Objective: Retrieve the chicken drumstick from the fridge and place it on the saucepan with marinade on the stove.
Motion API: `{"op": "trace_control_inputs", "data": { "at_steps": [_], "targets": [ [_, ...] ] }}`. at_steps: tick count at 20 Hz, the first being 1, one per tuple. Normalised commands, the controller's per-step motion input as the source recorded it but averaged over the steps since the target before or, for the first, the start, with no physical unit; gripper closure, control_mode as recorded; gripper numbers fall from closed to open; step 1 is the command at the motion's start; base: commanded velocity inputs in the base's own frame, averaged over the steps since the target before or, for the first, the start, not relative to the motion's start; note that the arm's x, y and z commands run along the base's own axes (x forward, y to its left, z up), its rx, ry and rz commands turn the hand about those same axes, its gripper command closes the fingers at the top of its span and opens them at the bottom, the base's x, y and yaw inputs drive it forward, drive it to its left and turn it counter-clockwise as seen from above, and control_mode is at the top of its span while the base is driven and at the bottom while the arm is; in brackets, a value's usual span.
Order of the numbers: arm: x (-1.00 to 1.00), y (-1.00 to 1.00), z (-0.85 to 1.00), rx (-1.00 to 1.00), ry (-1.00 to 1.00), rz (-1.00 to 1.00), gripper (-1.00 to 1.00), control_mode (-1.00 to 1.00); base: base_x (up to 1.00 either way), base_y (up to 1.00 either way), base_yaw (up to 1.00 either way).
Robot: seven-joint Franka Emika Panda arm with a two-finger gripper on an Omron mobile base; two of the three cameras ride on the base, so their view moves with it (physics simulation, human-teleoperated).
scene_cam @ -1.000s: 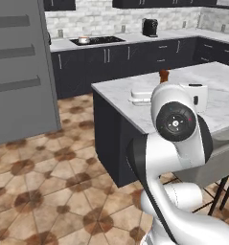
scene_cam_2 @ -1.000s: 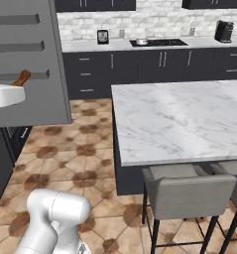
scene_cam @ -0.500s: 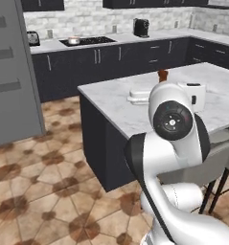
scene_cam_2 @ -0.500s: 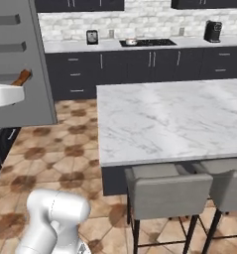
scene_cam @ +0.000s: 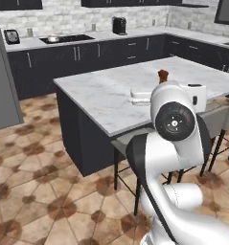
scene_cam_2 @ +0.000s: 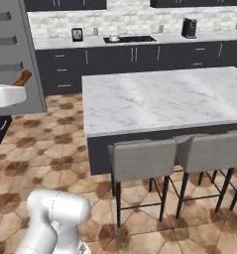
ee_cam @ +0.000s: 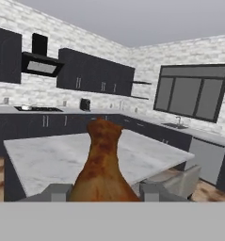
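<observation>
The chicken drumstick (ee_cam: 102, 164) is a brown piece of meat that stands thick end down in the hand view, with my gripper (ee_cam: 103, 194) shut on its base. From the left base view its narrow tip (scene_cam: 162, 75) pokes up behind my arm's big joint. On the right base view the drumstick (scene_cam_2: 23, 78) juts out of my white hand at the left edge. The grey fridge (scene_cam_2: 16, 49) stands at the far left. On the back counter lies the black stove (scene_cam_2: 130, 38) with the small steel saucepan (scene_cam_2: 114, 38) on it, and stove (scene_cam: 68, 38) and saucepan (scene_cam: 52, 38) show again.
A marble-topped island (scene_cam_2: 159, 96) lies between me and the back counter, with grey stools (scene_cam_2: 142, 158) along its near side. A black coffee machine (scene_cam_2: 189, 27) and a toaster (scene_cam_2: 77, 34) sit on the back counter. Tiled floor (scene_cam: 34, 158) runs left of the island.
Both base views have swung: the fridge slid off to the left and the island and stools came into the foreground. The drumstick stays in the shut gripper.
</observation>
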Motion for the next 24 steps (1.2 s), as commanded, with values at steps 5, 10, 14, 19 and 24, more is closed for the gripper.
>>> {"op": "trace_control_inputs", "data": {
  "at_steps": [5,10,14,19,24],
  "targets": [
    [0.00,0.00,0.00,0.00,0.00,0.00,1.00,1.00,-0.67,-0.23,-0.13],
    [0.00,0.00,0.00,0.00,0.00,0.00,1.00,1.00,0.12,-0.84,-0.08],
    [0.00,0.00,0.00,0.00,0.00,0.00,1.00,1.00,0.34,-1.00,-0.08],
    [0.00,0.00,0.00,0.00,0.00,0.00,1.00,1.00,0.33,-1.00,-0.07],
    [0.00,0.00,0.00,0.00,0.00,0.00,1.00,1.00,0.30,-1.00,-0.11]
  ]
}}
